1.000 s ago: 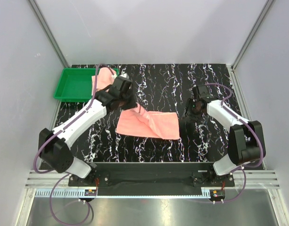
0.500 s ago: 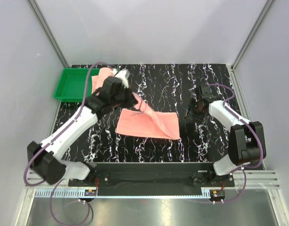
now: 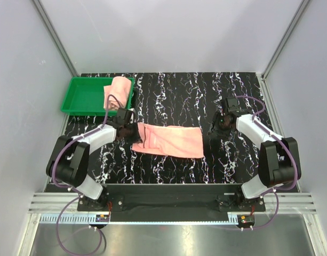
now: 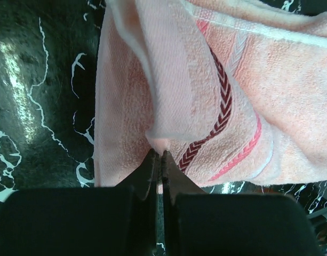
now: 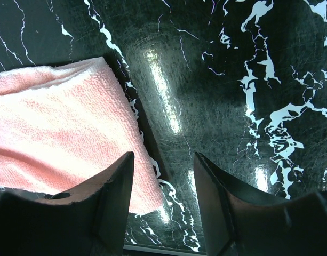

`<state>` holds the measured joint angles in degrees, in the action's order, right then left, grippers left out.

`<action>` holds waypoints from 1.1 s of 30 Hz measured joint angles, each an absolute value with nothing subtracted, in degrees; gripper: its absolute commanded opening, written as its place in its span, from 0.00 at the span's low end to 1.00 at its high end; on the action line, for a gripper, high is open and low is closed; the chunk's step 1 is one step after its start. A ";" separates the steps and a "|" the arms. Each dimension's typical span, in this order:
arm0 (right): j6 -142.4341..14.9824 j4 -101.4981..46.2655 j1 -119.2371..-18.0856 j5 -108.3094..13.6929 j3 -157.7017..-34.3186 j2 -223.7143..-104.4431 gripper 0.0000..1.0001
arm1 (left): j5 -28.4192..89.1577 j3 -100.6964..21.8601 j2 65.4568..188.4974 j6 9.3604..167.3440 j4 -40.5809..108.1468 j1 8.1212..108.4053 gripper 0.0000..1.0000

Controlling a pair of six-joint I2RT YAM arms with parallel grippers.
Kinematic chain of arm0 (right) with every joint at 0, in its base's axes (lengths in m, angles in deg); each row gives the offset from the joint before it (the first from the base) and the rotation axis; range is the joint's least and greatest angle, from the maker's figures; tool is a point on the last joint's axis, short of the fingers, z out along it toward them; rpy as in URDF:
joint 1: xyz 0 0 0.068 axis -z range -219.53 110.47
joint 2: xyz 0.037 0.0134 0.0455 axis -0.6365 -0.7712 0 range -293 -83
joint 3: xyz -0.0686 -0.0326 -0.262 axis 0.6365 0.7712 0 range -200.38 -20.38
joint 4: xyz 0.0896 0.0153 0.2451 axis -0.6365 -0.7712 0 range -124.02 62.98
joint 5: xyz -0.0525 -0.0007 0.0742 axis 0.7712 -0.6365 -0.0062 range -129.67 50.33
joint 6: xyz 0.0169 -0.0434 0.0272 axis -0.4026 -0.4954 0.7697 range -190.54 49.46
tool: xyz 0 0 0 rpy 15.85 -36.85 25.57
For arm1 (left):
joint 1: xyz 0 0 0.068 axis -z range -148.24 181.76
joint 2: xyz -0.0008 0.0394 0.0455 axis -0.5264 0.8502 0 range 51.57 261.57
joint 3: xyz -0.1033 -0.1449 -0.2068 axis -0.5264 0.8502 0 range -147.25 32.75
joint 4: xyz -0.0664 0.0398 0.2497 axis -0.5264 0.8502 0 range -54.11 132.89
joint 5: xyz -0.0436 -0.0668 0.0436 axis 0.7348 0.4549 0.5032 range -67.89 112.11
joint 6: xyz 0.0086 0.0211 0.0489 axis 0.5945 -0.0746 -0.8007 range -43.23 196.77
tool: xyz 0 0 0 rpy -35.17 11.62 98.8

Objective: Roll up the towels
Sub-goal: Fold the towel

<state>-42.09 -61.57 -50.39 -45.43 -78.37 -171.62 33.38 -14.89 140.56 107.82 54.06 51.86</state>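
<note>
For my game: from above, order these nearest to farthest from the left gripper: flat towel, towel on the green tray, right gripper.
1. The flat towel, pinched by the left gripper itself.
2. The other towel, on the green tray, behind at back left.
3. The right gripper, far over on the right.

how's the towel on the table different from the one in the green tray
The table towel lies mostly spread out; the tray towel is bunched up. The left gripper pinches the table towel's end; nothing holds the tray towel. Both are salmon pink.
</note>
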 measured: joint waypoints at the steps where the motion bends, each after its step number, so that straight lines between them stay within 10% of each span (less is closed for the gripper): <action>1: -42.09 -61.57 -50.39 -45.40 -78.35 -171.62 0.56 | 33.31 -15.21 140.56 107.67 54.19 51.77 0.00; 8: -42.12 -61.24 -50.34 -46.96 -77.94 -171.62 0.60 | 30.47 -17.20 138.09 107.03 57.06 50.88 0.00; 15: -42.47 -59.40 -50.32 -52.70 -78.18 -172.34 0.86 | 28.02 -17.36 137.94 106.99 60.77 50.81 0.02; 18: -42.49 -59.27 -50.32 -54.21 -78.99 -173.74 0.87 | 27.45 -16.88 138.20 107.08 60.99 50.81 0.24; 23: -42.49 -57.94 -50.30 -56.25 -79.73 -176.51 0.87 | 25.77 -15.06 138.66 107.71 61.08 50.81 0.87; 29: -42.49 -56.80 -50.30 -57.45 -79.71 -179.57 0.87 | 25.11 -13.07 138.07 108.85 59.28 50.77 0.85; 33: -42.47 -55.66 -50.30 -58.30 -79.68 -180.21 0.84 | 25.16 -11.76 137.59 109.39 56.84 50.75 0.60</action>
<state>-42.47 -55.66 -50.30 -58.30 -79.68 -180.21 25.16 -11.76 137.59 109.39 56.84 50.75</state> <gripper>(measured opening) 0.852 0.735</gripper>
